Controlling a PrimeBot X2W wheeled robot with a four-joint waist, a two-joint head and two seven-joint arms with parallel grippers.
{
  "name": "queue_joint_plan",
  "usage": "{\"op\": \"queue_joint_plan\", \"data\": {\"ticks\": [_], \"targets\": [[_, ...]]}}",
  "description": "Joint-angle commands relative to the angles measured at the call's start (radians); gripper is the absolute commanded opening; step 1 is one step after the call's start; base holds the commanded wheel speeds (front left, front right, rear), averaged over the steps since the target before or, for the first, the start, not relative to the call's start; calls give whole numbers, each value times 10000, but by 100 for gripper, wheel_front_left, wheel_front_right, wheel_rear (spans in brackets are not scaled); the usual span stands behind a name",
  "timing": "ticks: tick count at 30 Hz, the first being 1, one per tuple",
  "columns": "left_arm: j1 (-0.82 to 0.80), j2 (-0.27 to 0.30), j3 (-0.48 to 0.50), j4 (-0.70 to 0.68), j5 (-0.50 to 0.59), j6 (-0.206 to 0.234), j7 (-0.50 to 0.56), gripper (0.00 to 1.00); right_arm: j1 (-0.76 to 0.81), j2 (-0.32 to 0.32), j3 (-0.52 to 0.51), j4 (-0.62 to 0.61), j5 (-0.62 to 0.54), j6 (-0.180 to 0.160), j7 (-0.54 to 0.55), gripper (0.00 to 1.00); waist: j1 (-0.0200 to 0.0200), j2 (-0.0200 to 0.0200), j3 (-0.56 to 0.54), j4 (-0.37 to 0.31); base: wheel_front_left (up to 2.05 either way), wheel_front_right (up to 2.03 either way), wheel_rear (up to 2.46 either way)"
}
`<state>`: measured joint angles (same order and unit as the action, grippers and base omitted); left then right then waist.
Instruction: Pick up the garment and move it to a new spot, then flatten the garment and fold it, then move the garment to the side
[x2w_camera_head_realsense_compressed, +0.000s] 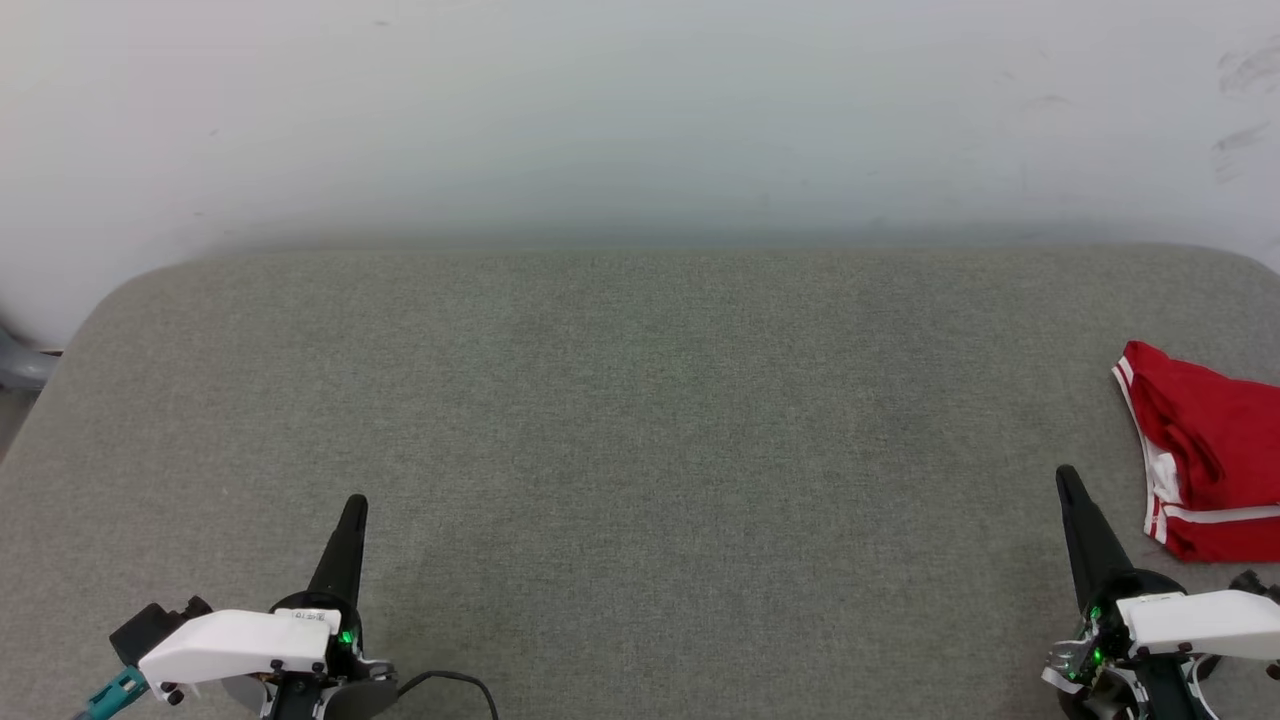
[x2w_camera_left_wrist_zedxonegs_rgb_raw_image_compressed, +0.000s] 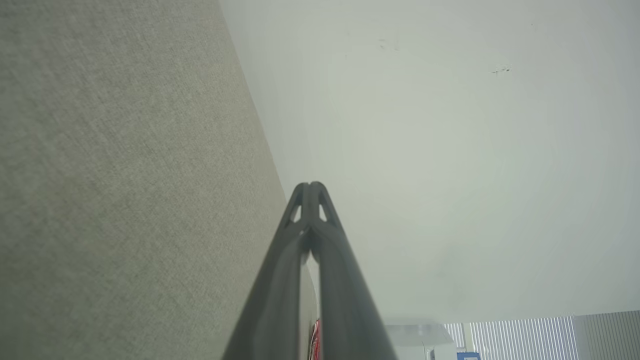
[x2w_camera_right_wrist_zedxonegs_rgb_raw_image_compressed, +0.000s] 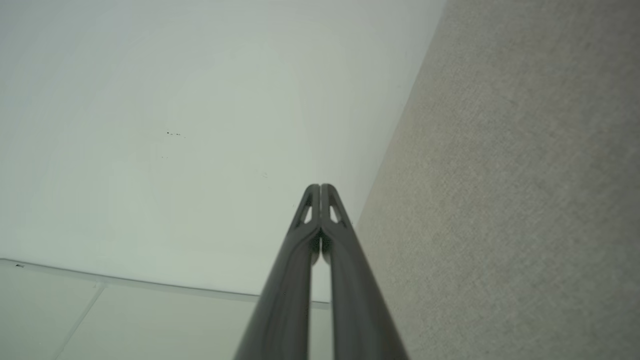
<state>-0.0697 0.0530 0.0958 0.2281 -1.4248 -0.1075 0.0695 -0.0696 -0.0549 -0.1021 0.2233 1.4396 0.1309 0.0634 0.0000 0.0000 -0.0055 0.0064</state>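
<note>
Cut off by the right edge of the head view: a crumpled red jersey-style garment with white and striped trim (x2w_camera_head_realsense_compressed: 1215, 470). Only its left part seen, with the sleeves and any chest lettering folded under or out of frame. Lying on the grey fabric-covered worktop with rounded corners (x2w_camera_head_realsense_compressed: 640, 420), near the right side.

Just to the right of the right claw with two long dark fingers (x2w_camera_head_realsense_compressed: 1066, 475), a little farther up the worktop, apart and not touching. Well apart from the matching left claw (x2w_camera_head_realsense_compressed: 353, 503), far across the worktop at the lower left.

Both claws pressed together, gripping nothing. Close up in the wrist views, left claw (x2w_camera_left_wrist_zedxonegs_rgb_raw_image_compressed: 310, 186) and right claw (x2w_camera_right_wrist_zedxonegs_rgb_raw_image_compressed: 320, 187) each with tips meeting against the pale wall (x2w_camera_right_wrist_zedxonegs_rgb_raw_image_compressed: 150, 125). Hovering above the fabric, not resting on it.

Low between the left fingers, a sliver of red (x2w_camera_left_wrist_zedxonegs_rgb_raw_image_compressed: 315, 340), too small to name. Small label on the white left wrist housing (x2w_camera_head_realsense_compressed: 312, 616), too small to read. Both wrist housings cut off by the bottom edge.
</note>
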Motion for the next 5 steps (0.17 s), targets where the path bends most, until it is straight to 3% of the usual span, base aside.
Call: {"op": "queue_joint_plan", "data": {"ticks": [1,5], "targets": [[-221,2,28,-5,-192,-79,64,0,-190,-20,-16,-14,178,-2,71,0,0,0,3,-2,0,0,0],[-263,-5,59,30,-510,-109,149,0,-239,-16,-26,35,491,-2,152,0,0,0,18,-13,0,0,0]]}}
